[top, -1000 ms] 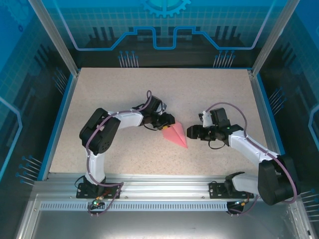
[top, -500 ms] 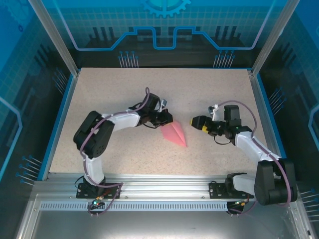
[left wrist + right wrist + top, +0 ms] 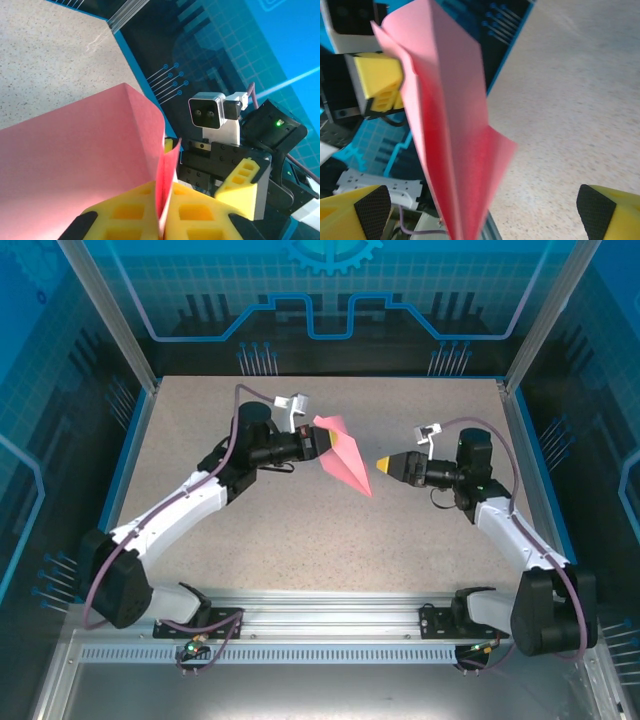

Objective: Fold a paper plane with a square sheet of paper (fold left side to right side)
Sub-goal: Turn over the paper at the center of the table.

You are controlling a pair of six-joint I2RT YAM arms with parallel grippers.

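- Grip at the left hand (image 3: 318,443): yellow fingers (image 3: 125,215) pressed together on the wide tail end of the paper plane (image 3: 345,460), folded layers caught in the seam between them.
- Plane hangs in the air off the surface (image 3: 300,540), touching nothing below; nose slants toward the right arm. Held up like this, I'd judge, so the other hand can get at it from the side.
- Layers spread apart away from the pinch, so the centre crease looks soft, not pressed flat.
- Right hand (image 3: 385,464) faces the nose, fingers spread wide, holding nothing. From its wrist view the paper's point runs down into the gap between the black pads (image 3: 370,207), touching neither that I can see.
- My read: either a handover or a squeeze along the crease is being set up; the wide spread leaves room for the flared paper.
- Risk, as a guess: thin paper could buckle if the right hand shuts off the crease line.
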